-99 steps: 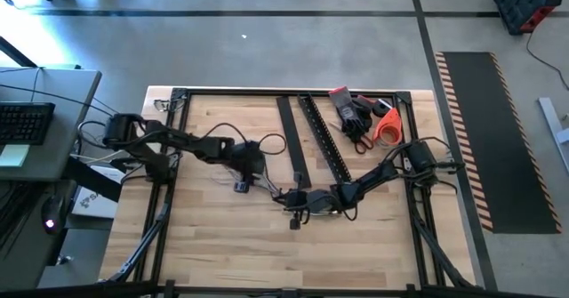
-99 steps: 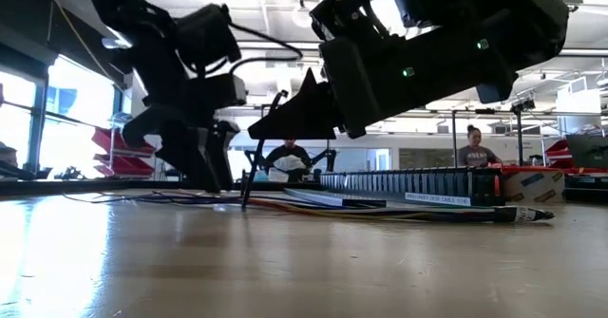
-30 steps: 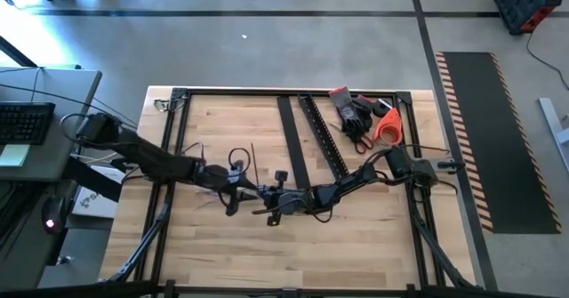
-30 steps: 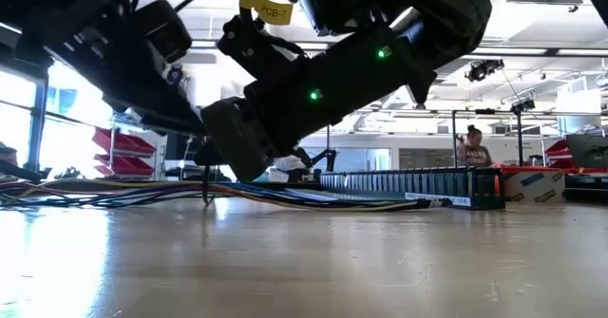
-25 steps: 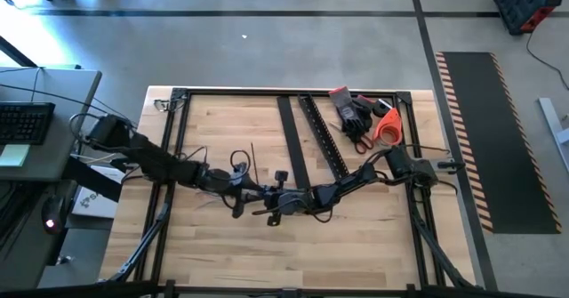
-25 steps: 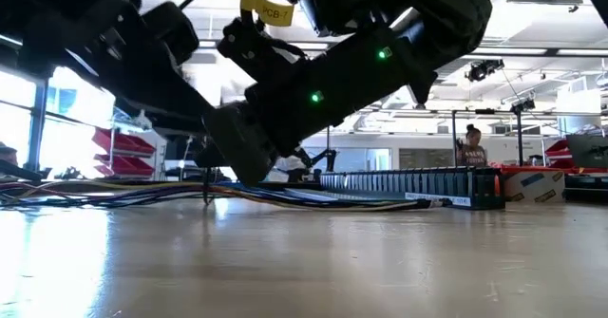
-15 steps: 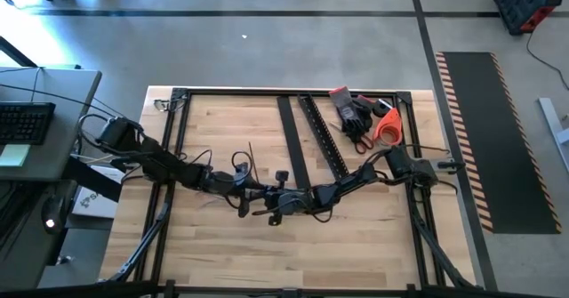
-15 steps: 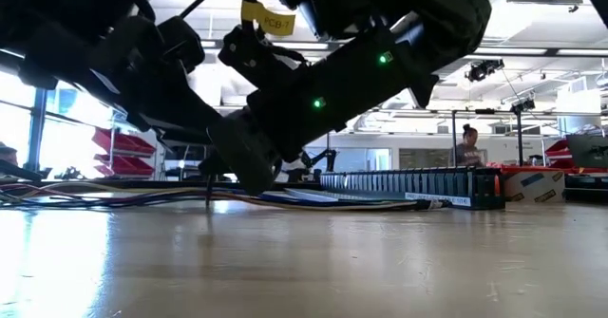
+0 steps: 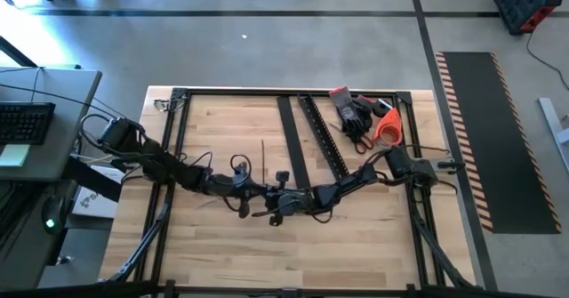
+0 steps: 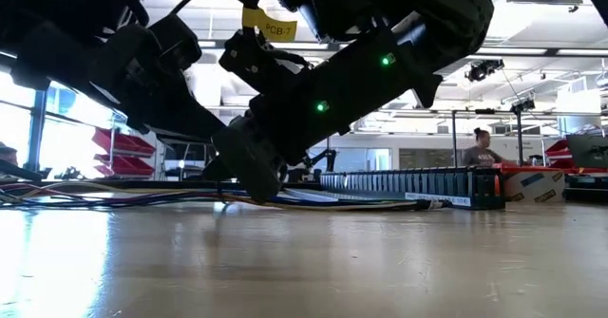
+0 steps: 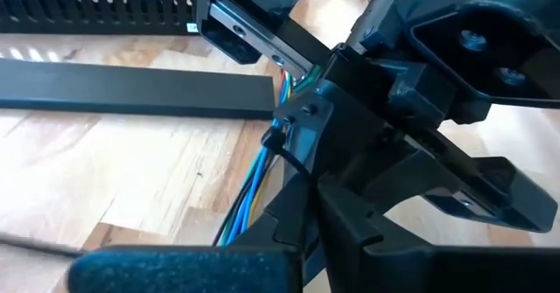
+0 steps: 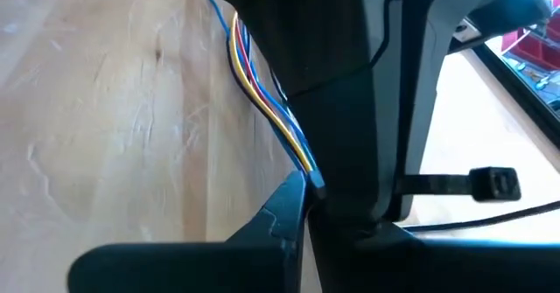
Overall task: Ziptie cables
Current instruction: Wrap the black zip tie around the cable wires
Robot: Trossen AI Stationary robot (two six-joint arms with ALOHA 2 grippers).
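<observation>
**Now pinching the wire bundle, zip tie half-managed**

Both my hands meet near the middle of the bench, the rails up toward one o'clock. My left hand is closed, apparently on the zip tie. My right hand is clamped shut on the cables, its fingers beside the zip tie. I judge the risk is slippage: these thin wires could fan out, or the tie's tail could miss its head if either grip shifts.
</observation>
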